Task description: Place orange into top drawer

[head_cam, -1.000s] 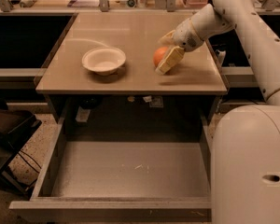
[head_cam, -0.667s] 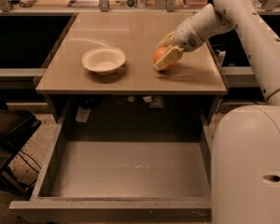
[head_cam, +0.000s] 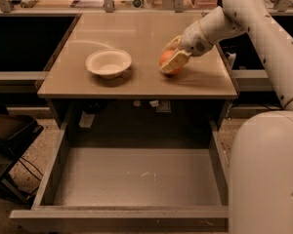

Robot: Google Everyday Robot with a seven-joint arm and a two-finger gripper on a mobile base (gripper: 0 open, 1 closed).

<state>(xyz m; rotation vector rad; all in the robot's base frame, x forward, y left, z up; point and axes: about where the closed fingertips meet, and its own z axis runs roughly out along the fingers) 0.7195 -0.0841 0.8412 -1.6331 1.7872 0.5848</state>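
Observation:
The orange (head_cam: 165,58) sits on the tan tabletop (head_cam: 136,38), right of centre. My gripper (head_cam: 172,58) is around it, one pale finger (head_cam: 174,63) in front and one behind, closed against the fruit. The orange rests on or just above the tabletop; I cannot tell which. The top drawer (head_cam: 136,177) is pulled wide open below the table, its flat grey floor bare. My white arm reaches in from the upper right.
A shallow white bowl (head_cam: 108,62) stands on the tabletop left of the orange. My robot's white body (head_cam: 266,174) fills the lower right beside the drawer. A dark cart (head_cam: 10,130) stands at the lower left. Clutter lines the far shelf.
My gripper has moved a little to the left and its fingers have closed in around the orange. The bowl and the drawer have not moved.

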